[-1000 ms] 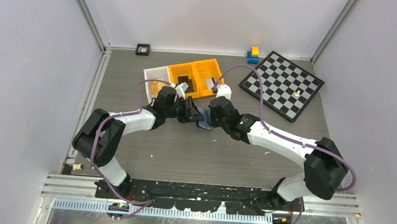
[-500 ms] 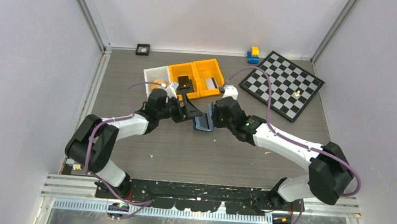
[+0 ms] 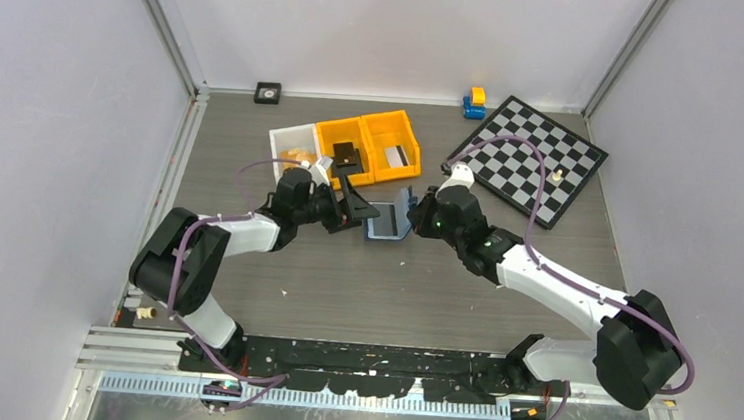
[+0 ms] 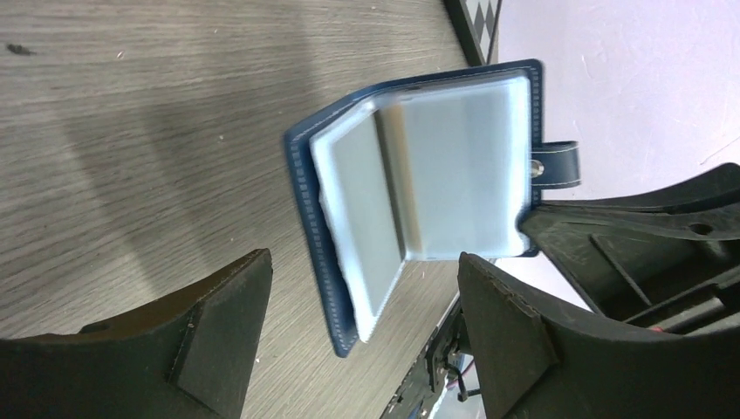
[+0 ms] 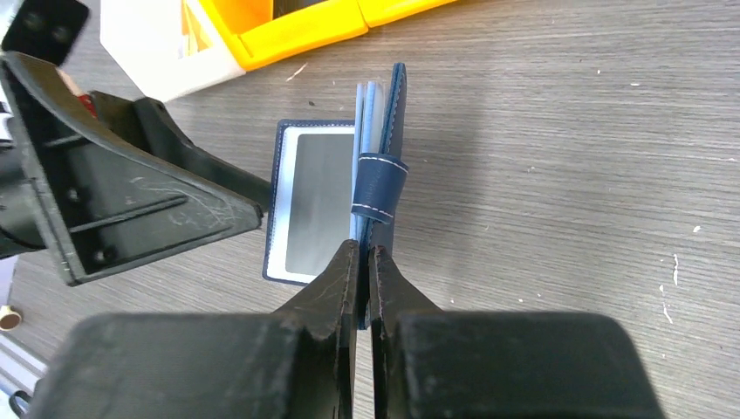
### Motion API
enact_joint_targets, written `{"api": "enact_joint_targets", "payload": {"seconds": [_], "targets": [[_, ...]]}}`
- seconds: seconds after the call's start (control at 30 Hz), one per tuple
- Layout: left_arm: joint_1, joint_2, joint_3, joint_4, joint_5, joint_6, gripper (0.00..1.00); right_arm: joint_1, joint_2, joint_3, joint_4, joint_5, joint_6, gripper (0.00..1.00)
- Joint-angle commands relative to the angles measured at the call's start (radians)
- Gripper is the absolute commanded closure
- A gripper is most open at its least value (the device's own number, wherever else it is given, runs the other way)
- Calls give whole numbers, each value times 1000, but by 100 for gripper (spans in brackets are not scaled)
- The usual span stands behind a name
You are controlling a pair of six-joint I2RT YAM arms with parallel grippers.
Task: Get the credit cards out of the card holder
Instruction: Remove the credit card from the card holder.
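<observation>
Holder (image 5: 312, 205) pinched by right fingers (image 5: 336, 288).

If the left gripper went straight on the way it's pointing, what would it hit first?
Most likely the card holder: its open pocketed inside lies straight ahead of the left gripper, whose jaws stand open, while the right gripper pinches its raised flap. How close is hard to tell.

"What are the two arms doing?"
"The left arm (image 3: 246, 230) and right arm (image 3: 543, 274) bend in and nearly meet. The left gripper (image 4: 362, 260) has its fingers spread wide, holding nothing. The right gripper (image 5: 362, 253) is pinched tight on the card holder (image 5: 318, 201)"
</observation>
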Motion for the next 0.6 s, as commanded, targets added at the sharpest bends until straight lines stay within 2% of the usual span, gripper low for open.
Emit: {"api": "enact_joint_targets", "payload": {"seconds": [0.0,0.17,0.4,0.5,0.57], "targets": [[11,19,28,63,42,-30,21,-14,-71,-27,144,-13,42,100],[12,31,32,79,63,-44,25,-17,-104,-53,176,-15,46,100],[12,78,39,153,114,-87,46,-19,-100,-60,201,-51,51,100],[13,85,38,177,123,-95,63,-23,-102,-65,205,-52,56,100],[16,81,37,179,124,-89,78,-26,-106,-74,212,-52,60,100]]}}
